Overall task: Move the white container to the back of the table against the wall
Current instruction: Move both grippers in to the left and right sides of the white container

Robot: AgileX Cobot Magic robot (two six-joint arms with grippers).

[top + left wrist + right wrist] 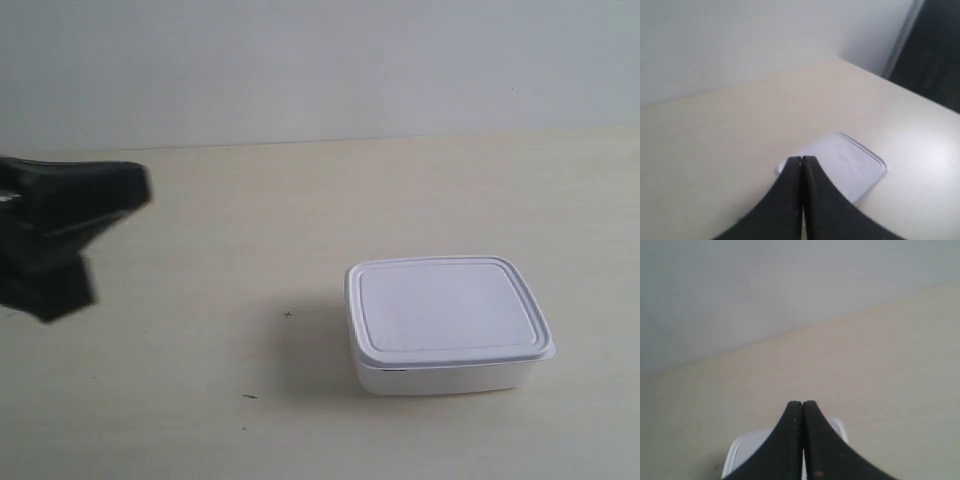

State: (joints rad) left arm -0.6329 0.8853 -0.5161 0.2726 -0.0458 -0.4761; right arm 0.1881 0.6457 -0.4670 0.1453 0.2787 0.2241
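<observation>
The white container (447, 325) sits lidded on the cream table (250, 220), right of centre and well short of the wall (320, 60). The black arm at the exterior view's left (65, 235) hovers above the table, apart from the box. In the left wrist view my left gripper (802, 159) is shut with nothing in it, and the white container (850, 162) lies beyond its tips. My right gripper (802, 403) is shut and empty too, and its fingers hide most of the white container (747, 452). The right arm is out of the exterior view.
The table (715, 140) ends at a right edge beside a dark gap (935, 55) in the left wrist view. A few tiny dark specks (289, 314) mark the surface near the box. Bare table lies between the box and the wall (790, 285).
</observation>
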